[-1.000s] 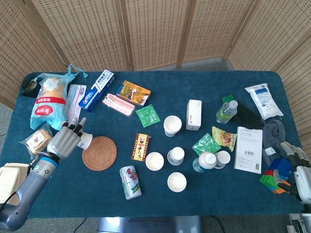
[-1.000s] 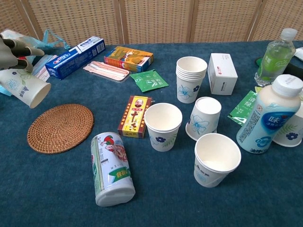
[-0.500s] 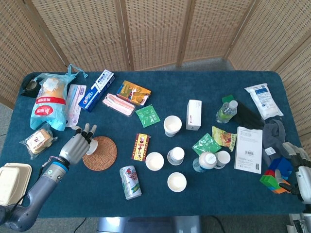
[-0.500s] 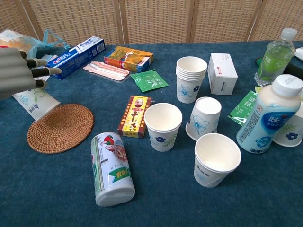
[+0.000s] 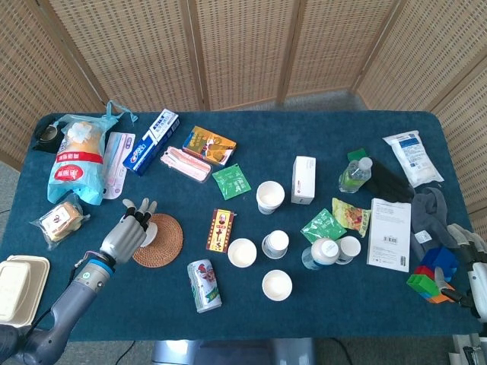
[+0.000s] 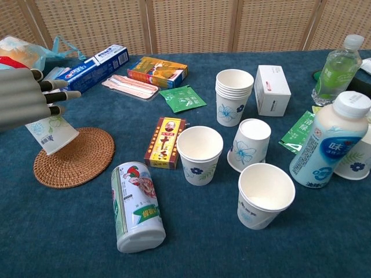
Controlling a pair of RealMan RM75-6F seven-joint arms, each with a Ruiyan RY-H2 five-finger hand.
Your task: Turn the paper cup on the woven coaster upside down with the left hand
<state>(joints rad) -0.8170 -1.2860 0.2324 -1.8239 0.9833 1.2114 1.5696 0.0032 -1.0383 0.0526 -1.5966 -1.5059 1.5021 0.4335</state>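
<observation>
My left hand [image 6: 20, 101] grips a white paper cup with a floral print [image 6: 52, 132]. The cup is tilted, nearly upside down, with its mouth facing down over the left part of the round woven coaster [image 6: 81, 159]. In the head view the left hand [image 5: 125, 234] sits at the coaster's [image 5: 163, 245] left edge, and only a bit of the cup [image 5: 154, 225] shows past the fingers. Whether the rim touches the coaster I cannot tell. My right hand [image 5: 468, 266] hovers over the table's right edge beside coloured blocks [image 5: 430, 277], holding nothing.
A can [image 6: 136, 205] lies just right of the coaster, with a red-and-yellow box [image 6: 165, 142] behind it. Two upright open cups [image 6: 200, 153] [image 6: 265, 194], an inverted cup [image 6: 252, 143] and a cup stack [image 6: 233, 95] stand further right. A toothpaste box [image 6: 93, 62] lies behind the hand.
The left hand has carried the cup rightward onto the coaster's left side and turned it from lying sideways to mouth down. The right hand has barely moved.
</observation>
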